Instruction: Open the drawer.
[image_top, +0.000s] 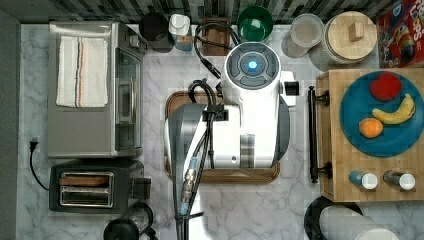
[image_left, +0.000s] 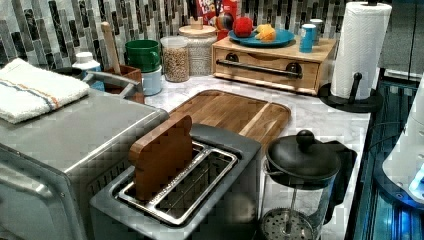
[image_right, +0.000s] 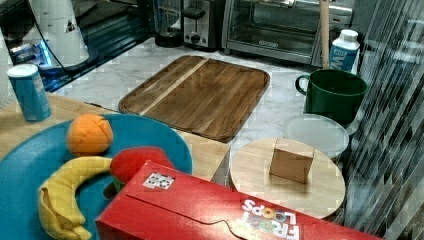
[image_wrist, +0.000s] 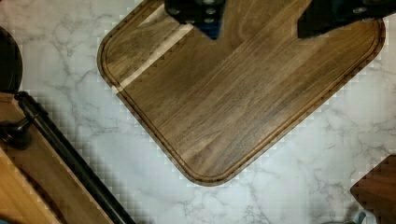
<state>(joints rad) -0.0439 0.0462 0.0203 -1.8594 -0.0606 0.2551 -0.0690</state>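
The drawer (image_left: 265, 74) is a light wooden box unit with a long black bar handle (image_left: 262, 68), and its front sits flush and shut. It stands at the top view's right, with the handle (image_top: 313, 134) facing the arm (image_top: 250, 115). A blue plate (image_top: 395, 145) of toy fruit rests on the drawer (image_top: 345, 180). In the wrist view my gripper (image_wrist: 261, 18) hangs open above the dark walnut tray (image_wrist: 233, 107) with nothing between its two fingers (image_wrist: 201, 11). The handle (image_wrist: 70, 154) and the drawer's wood (image_wrist: 28, 191) lie off to one side of it, apart from the fingers.
A silver toaster oven (image_top: 92, 90) and a toaster (image_top: 92, 187) stand at the top view's left, with a French press (image_left: 300, 185) near the front. A paper towel roll (image_left: 359, 50) stands beside the drawer. A green mug (image_top: 255, 22), jars (image_top: 350, 35) and a cereal box (image_top: 402, 35) line the back wall.
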